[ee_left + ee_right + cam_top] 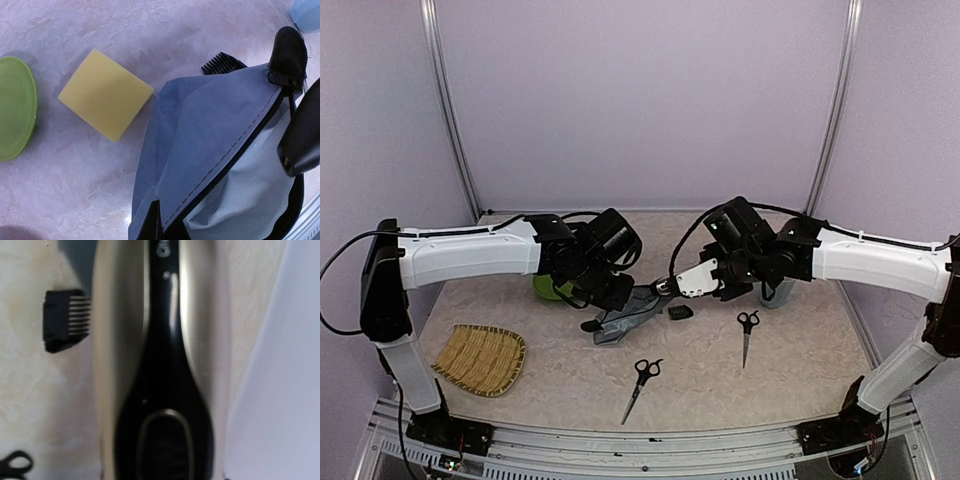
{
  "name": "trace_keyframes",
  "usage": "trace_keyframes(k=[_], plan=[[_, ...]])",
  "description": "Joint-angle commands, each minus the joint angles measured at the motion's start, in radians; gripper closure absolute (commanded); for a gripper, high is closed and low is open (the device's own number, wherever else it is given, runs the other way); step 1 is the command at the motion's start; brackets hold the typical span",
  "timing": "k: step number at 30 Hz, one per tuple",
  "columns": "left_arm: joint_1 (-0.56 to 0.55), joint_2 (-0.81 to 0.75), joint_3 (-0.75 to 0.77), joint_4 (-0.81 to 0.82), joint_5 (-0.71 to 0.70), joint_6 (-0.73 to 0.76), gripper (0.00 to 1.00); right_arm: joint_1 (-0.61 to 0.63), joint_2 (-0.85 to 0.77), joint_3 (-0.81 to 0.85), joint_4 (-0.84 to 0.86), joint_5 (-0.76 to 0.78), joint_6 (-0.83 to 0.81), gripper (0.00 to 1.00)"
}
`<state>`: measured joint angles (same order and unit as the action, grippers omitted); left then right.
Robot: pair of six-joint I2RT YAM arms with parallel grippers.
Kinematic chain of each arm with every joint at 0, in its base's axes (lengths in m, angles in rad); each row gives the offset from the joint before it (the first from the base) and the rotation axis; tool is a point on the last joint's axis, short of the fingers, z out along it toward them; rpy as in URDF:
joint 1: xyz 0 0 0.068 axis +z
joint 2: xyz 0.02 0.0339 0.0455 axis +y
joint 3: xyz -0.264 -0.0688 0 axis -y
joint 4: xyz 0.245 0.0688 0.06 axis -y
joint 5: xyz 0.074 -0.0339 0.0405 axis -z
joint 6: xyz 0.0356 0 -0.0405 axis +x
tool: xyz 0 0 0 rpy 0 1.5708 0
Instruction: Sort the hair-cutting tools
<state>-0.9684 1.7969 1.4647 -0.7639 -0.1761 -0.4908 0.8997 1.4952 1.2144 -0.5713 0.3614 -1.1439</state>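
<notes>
A woven bamboo tray (480,358) lies at the lower left of the top view, on the marbled table (770,380). In the left wrist view, a green dish (15,107) sits at the left edge. A yellow square sponge (106,93) lies flat between it and the grey fabric pouch (215,145), whose zip gapes open.

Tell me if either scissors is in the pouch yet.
No, the nearer scissors and the farther scissors lie on the table, apart from the pouch.

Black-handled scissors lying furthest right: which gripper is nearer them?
Right. The right gripper, holding the black-and-silver clipper, hangs just behind the scissors; the left gripper, gripping the grey fabric pouch, is farther left.
</notes>
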Motion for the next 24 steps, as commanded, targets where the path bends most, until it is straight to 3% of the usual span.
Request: trace_keyframes(k=[1, 12, 19, 24], plan=[[-0.003, 0.030, 0.054, -0.025, 0.093, -0.029, 1.00, 0.043, 0.010, 0.032, 0.066, 0.081, -0.196, 0.94], [-0.016, 0.054, 0.103, 0.020, 0.199, -0.060, 1.00, 0.157, 0.013, -0.018, 0.092, 0.204, -0.386, 0.95], [-0.008, 0.060, 0.103, 0.051, 0.246, -0.080, 1.00, 0.264, 0.038, -0.043, 0.053, 0.212, -0.287, 0.98], [0.009, 0.022, 0.002, 0.194, 0.361, -0.148, 1.00, 0.286, 0.135, 0.040, -0.065, 0.202, -0.087, 1.00]])
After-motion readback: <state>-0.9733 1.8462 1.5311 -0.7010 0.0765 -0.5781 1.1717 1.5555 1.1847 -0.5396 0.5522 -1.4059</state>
